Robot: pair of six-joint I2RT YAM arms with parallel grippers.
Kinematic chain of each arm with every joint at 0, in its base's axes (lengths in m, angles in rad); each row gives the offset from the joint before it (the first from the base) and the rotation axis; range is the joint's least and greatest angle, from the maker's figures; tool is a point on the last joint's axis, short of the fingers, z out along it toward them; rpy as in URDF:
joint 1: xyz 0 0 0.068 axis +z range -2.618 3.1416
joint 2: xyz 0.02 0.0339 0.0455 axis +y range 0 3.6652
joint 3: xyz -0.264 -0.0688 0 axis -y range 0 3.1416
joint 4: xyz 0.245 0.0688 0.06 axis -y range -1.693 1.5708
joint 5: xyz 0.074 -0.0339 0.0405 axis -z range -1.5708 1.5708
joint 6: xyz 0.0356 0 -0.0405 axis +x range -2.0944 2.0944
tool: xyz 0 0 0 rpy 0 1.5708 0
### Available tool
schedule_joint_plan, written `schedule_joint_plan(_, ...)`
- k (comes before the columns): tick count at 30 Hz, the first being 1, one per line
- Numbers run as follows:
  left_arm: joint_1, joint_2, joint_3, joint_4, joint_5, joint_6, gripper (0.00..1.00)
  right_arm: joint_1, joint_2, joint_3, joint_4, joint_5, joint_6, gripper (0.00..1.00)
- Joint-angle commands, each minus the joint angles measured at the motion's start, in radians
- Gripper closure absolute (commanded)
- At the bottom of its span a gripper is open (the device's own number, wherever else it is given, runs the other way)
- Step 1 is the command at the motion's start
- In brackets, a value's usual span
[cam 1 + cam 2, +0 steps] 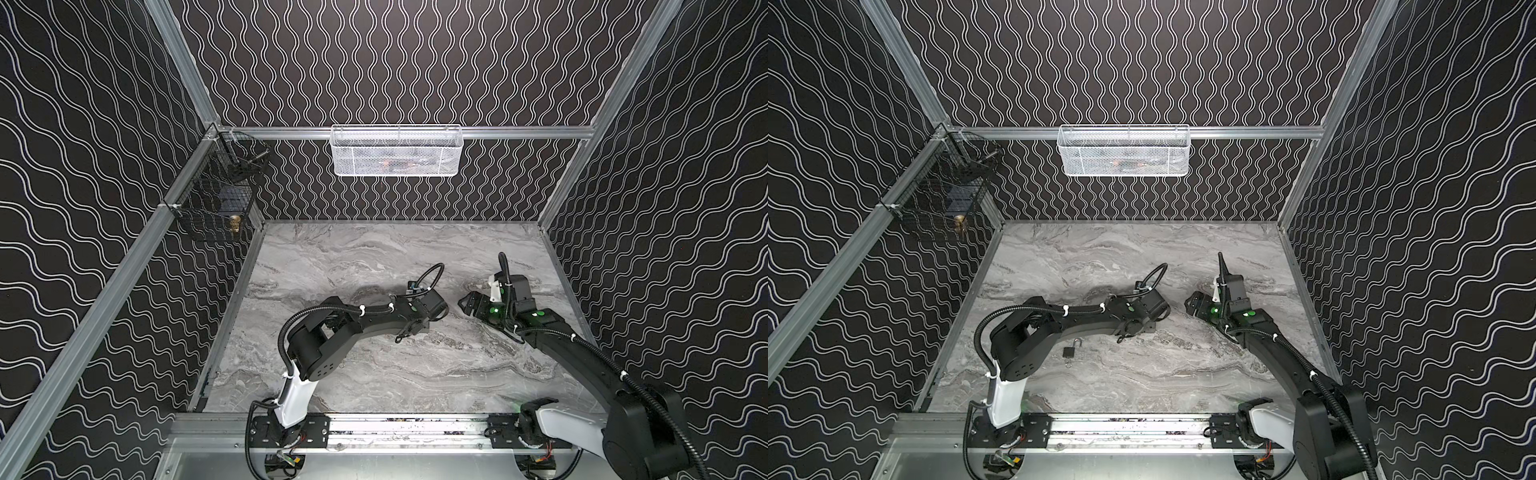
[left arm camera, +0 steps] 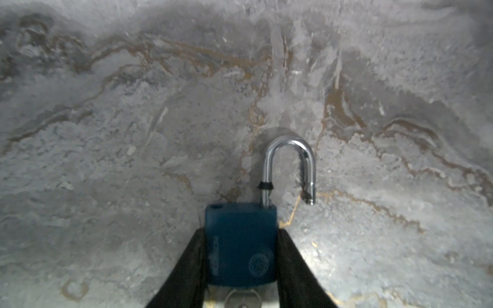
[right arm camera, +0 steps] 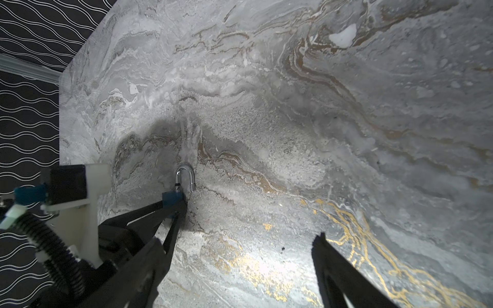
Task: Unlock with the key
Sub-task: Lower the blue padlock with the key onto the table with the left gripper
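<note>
While left tool clamps padlock — shackle open — its lettering blurs; illegible.

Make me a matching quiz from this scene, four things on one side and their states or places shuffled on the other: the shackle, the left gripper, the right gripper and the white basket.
Things:
1. shackle
2. left gripper
3. right gripper
4. white basket

States or places:
A. hangs on the back rail
B. open, holding nothing
C. sprung open, one end free
D. shut on the blue padlock

Pairs: 1-C, 2-D, 3-B, 4-A
</note>
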Motion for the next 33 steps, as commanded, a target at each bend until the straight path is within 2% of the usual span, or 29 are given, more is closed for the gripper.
schedule_joint_plan(1, 0.007, 0.003, -0.001, -0.009, 0.016, -0.029, 0.93, -0.003, 0.003, 0.001, 0.026, -0.013, -0.002, 0.11)
schedule_joint_plan(8, 0.012, -0.016, -0.03, 0.017, 0.045, -0.041, 0.77, -0.009, 0.018, 0.007, 0.036, -0.034, 0.004, 0.12)
schedule_joint_plan(11, 0.015, -0.031, -0.045, 0.035, 0.057, -0.043, 0.67, -0.011, 0.022, 0.012, 0.037, -0.038, 0.006, 0.12)
schedule_joint_plan(14, 0.018, -0.051, -0.069, 0.065, 0.068, -0.048, 0.53, -0.011, 0.02, 0.011, 0.038, -0.037, 0.008, 0.12)
schedule_joint_plan(18, 0.019, -0.063, -0.072, 0.07, 0.085, -0.055, 0.46, -0.014, 0.018, 0.008, 0.037, -0.038, 0.009, 0.12)
schedule_joint_plan(27, 0.021, -0.112, -0.09, 0.078, 0.099, -0.073, 0.17, -0.022, -0.005, 0.008, 0.026, -0.026, 0.004, 0.12)
schedule_joint_plan(33, 0.034, -0.188, -0.131, 0.104, 0.1, -0.078, 0.05, -0.025, -0.024, 0.029, 0.001, 0.012, -0.008, 0.12)
